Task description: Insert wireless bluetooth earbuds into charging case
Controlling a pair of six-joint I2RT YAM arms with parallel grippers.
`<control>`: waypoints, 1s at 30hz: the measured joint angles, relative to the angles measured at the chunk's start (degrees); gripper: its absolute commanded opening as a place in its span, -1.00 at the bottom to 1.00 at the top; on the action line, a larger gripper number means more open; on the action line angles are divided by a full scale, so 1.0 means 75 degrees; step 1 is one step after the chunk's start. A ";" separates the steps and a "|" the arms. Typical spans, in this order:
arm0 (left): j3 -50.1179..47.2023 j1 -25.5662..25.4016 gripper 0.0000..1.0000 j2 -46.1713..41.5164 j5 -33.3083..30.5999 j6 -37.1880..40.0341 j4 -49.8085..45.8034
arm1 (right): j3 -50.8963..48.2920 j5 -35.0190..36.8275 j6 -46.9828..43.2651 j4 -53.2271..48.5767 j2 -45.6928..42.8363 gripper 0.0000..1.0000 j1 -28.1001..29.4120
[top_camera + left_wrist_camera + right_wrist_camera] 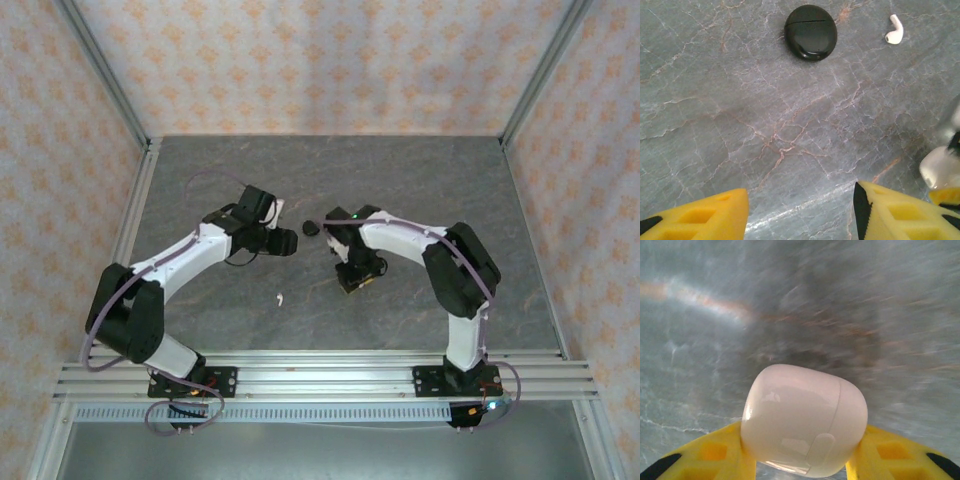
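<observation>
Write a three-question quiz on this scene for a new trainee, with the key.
1. True or false: the black round case lies shut on the table.
2. What does the right gripper hold between its fingers? A: the white case. B: a black earbud. C: nothing.
3. Fill in: the loose earbud, right of the black round case in the left wrist view, is ____ in colour.

Key: 1 true; 2 A; 3 white.
</observation>
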 measured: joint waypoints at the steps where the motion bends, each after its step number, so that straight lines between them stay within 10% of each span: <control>1: -0.0175 0.0000 0.12 -0.0195 0.0000 0.0003 0.0076 | -0.0058 -0.0032 -0.0050 0.0020 0.0023 0.08 0.0114; 12: -0.1428 -0.0198 0.13 -0.1801 -0.0274 0.0172 0.0300 | -0.0047 0.0017 -0.0041 0.0128 -0.0329 0.36 0.0082; 20: -0.1457 -0.2177 0.16 -0.2066 -0.0487 0.1553 0.0504 | -0.1055 -0.0659 0.1381 0.1192 -0.2506 0.35 -0.1478; 30: 0.0720 -0.3637 0.15 0.0755 -0.0466 0.4704 -0.0513 | -0.3276 -0.1093 0.3442 0.2349 -0.3687 0.35 -0.2299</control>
